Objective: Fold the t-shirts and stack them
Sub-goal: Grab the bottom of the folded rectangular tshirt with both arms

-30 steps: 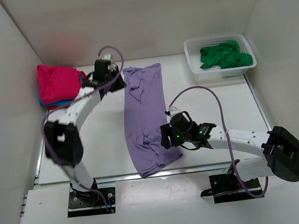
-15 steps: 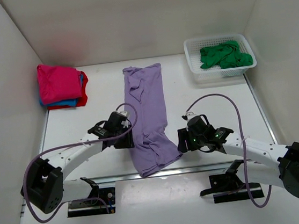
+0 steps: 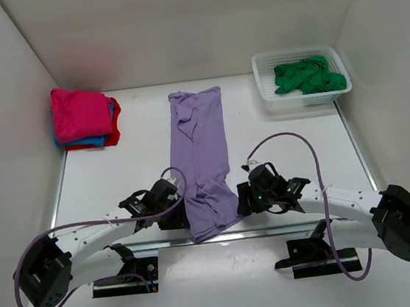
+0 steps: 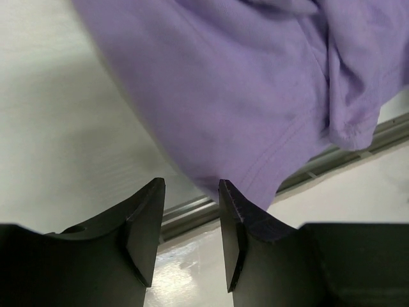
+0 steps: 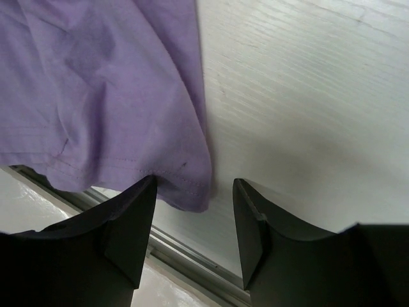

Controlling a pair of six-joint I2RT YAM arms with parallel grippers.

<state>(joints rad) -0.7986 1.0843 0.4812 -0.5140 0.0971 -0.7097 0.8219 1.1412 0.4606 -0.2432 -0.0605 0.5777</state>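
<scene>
Lilac shirt (image 3: 200, 146) laid lengthwise on bench (image 3: 300, 142), hem at near edge. Left end effector (image 4: 188, 192) and right end effector (image 5: 193, 184) held apart at hem corners. Risk: one layer pinched, fold skewed.

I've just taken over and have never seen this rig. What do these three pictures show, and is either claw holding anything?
These are two robot arms bolted at the near edge of a white table. The wide picture comes from a fixed camera above and behind them; the two close-ups come from a camera on each wrist. A purple shirt lies in a long strip down the middle, its near end reaching the table's edge. The dark prongs at the bottom of the close-ups are the left gripper and right gripper, one at each near corner of the shirt, both open and holding nothing. At the far left sits a stack of folded shirts, pink on top. At the far right a white basket holds a green shirt.
</scene>
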